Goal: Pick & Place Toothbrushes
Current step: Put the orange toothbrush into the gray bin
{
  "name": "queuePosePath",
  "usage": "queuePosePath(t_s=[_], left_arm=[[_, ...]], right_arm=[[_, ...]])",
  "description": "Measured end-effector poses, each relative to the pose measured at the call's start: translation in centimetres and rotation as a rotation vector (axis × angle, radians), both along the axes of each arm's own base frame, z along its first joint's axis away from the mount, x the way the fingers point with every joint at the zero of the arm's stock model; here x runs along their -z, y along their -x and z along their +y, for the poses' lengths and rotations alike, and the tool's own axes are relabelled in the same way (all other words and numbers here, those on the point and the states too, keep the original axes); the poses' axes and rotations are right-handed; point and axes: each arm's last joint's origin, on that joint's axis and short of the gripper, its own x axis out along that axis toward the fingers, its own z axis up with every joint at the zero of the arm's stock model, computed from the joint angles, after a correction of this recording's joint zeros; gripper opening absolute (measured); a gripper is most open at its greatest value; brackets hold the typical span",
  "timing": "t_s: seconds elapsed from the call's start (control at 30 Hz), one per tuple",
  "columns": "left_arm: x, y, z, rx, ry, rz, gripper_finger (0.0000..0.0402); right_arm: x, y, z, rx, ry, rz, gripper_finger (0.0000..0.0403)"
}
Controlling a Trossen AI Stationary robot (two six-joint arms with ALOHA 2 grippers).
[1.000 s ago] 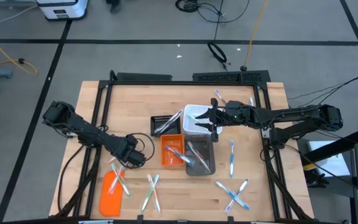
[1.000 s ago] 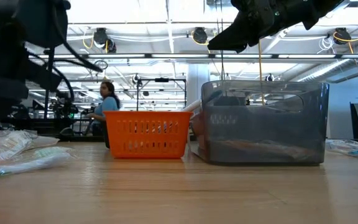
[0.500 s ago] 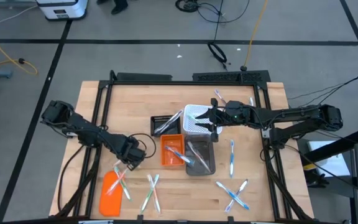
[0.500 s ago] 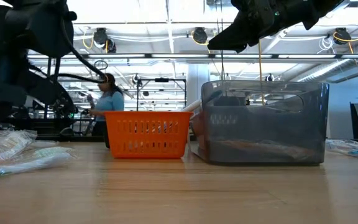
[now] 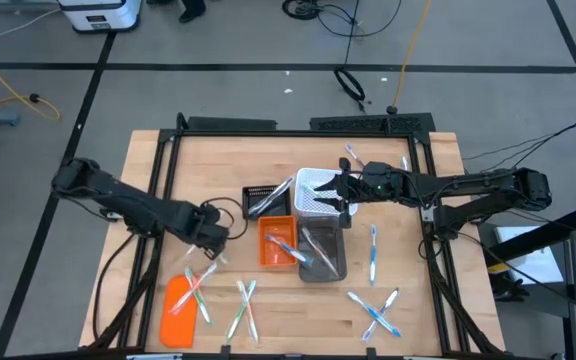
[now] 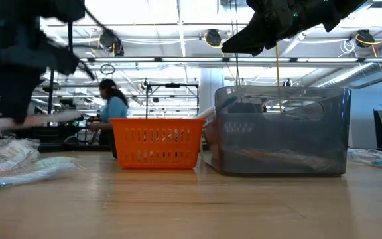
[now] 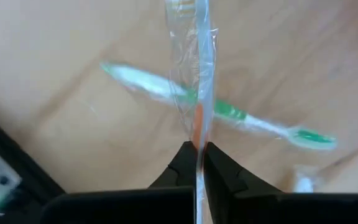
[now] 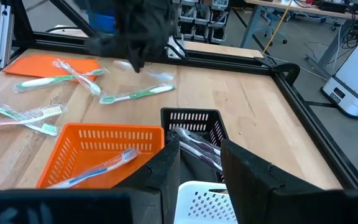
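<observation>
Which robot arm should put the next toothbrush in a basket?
Probably the left. Its gripper is shut on a wrapped toothbrush, lifted off the table beside the orange basket. The right gripper hangs open and holds nothing above the white basket.

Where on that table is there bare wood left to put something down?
Bare wood lies between the left gripper and the table's far left corner, and beside the grey bin toward the toothbrushes on the right. The bins in the middle and the near edge are crowded.
</observation>
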Motion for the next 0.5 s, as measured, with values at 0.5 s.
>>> queuePosePath(t_s=[0.5], left_arm=[[-7.3,-1.9,0.5,0.171,-0.293,-0.395,0.0002]], right_arm=[[0.0,0.0,0.0,0.000,0.000,0.000,0.0105]])
